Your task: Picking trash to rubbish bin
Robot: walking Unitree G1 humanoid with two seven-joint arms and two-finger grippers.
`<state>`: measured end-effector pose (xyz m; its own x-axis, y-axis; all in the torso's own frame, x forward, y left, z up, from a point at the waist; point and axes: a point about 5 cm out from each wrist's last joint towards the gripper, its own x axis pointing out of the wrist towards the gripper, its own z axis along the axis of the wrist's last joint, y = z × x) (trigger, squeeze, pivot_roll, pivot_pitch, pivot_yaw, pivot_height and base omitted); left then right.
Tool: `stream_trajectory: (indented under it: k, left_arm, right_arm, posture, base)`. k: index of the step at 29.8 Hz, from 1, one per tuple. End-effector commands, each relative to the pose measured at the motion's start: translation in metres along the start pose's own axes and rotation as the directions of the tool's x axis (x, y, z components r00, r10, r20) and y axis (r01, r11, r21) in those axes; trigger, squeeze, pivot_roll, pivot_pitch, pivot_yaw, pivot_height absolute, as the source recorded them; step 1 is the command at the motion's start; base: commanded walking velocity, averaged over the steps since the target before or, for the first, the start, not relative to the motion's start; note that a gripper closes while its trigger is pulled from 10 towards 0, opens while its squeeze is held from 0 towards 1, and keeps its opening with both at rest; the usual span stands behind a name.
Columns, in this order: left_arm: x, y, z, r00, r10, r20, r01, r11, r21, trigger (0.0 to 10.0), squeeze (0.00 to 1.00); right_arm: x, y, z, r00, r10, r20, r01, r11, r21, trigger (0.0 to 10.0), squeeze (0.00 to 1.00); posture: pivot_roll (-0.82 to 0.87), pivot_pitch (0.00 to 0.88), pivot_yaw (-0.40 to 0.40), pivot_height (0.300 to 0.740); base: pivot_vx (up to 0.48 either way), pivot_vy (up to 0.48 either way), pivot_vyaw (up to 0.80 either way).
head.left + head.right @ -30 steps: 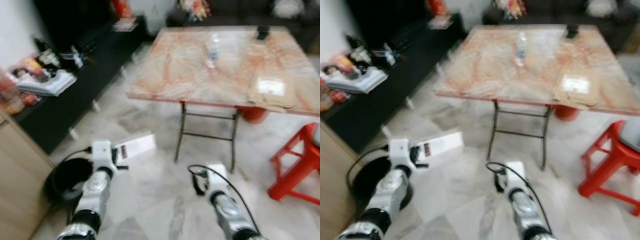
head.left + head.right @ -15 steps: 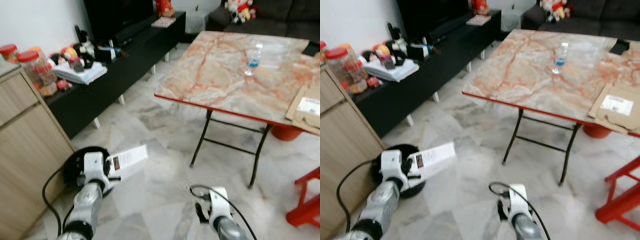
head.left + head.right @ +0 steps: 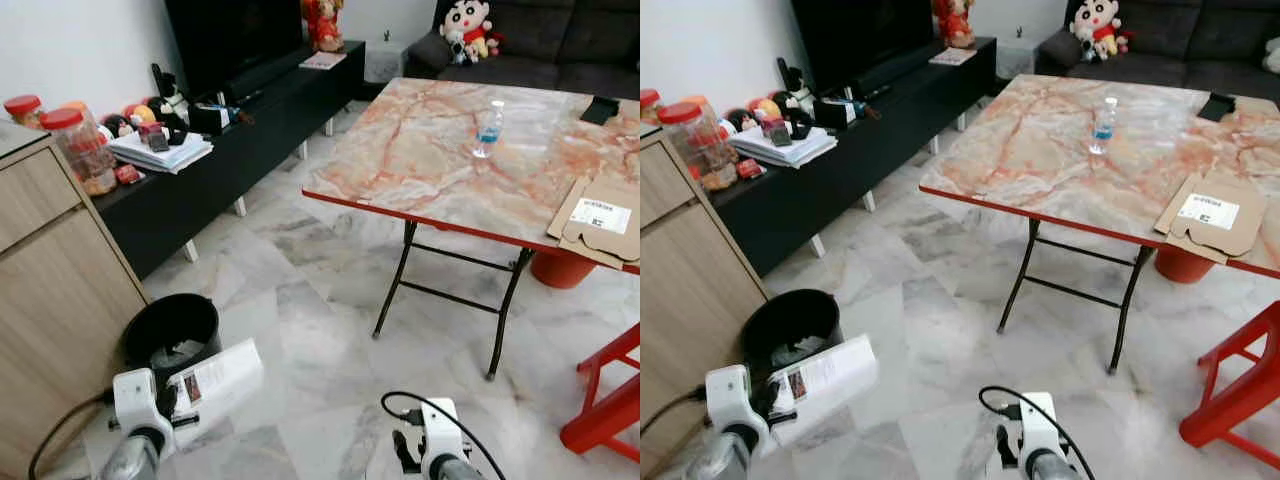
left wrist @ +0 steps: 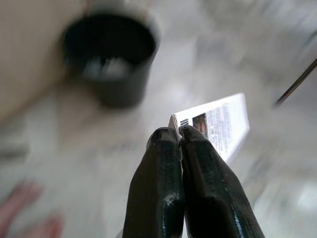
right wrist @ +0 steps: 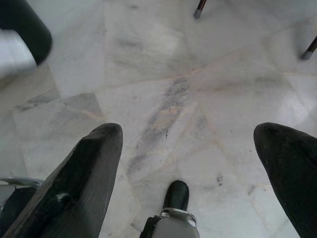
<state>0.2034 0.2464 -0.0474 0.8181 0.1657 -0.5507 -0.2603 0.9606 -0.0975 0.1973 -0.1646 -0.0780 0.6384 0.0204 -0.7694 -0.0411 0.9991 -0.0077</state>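
Black plastic, the rubbish bin [image 3: 170,335] is standing on the marble floor [image 3: 310,340] at nine o'clock, something pale and indistinct lying inside. Just below it, the left claw [image 4: 177,134] is pinching its fingers together on a white printed carton [image 3: 215,383], blurred in the wrist view. At five o'clock the right claw [image 5: 188,163] is hanging with fingers spread apart, its arm cut off by the frame edge.
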Motion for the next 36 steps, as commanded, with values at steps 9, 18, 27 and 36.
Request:
stream_trajectory:
  k: [9, 18, 27, 36]
  left_arm:
    - [-0.021, 0.018, -0.054, 0.935, 0.174, -0.308, -0.142, 0.982, 0.124, 10.0, 0.0]
    - [-0.017, 0.01, -0.054, 0.926, 0.182, -0.33, -0.125, 0.975, 0.185, 10.0, 0.0]
    - [-0.015, 0.007, -0.052, 0.929, 0.174, -0.327, -0.11, 0.973, 0.205, 10.0, 0.0]
    - [-0.019, 0.007, -0.058, 0.924, 0.178, -0.338, -0.109, 0.971, 0.212, 10.0, 0.0]
  right_arm:
    - [0.002, 0.003, 0.005, 1.0, 0.007, 0.0, -0.007, 1.0, -0.015, 10.0, 0.0]
    - [0.0, 0.001, -0.001, 1.0, 0.003, -0.02, -0.003, 1.0, 0.008, 10.0, 0.0]
    - [-0.001, 0.0, -0.005, 1.0, 0.009, -0.029, -0.01, 1.0, -0.019, 10.0, 0.0]
    - [-0.001, -0.001, -0.005, 1.0, -0.008, -0.029, 0.007, 1.0, -0.008, 10.0, 0.0]
  posture:
    - [0.05, 0.0, 0.026, 0.74]
    - [0.05, 0.0, 0.024, 0.74]
    - [0.05, 0.0, 0.024, 0.74]
    - [0.05, 0.0, 0.024, 0.74]
  base:
    - [0.0, 0.0, 0.29]
    - [0.0, 0.0, 0.0]
    - [0.0, 0.0, 0.57]
    - [0.0, 0.0, 0.1]
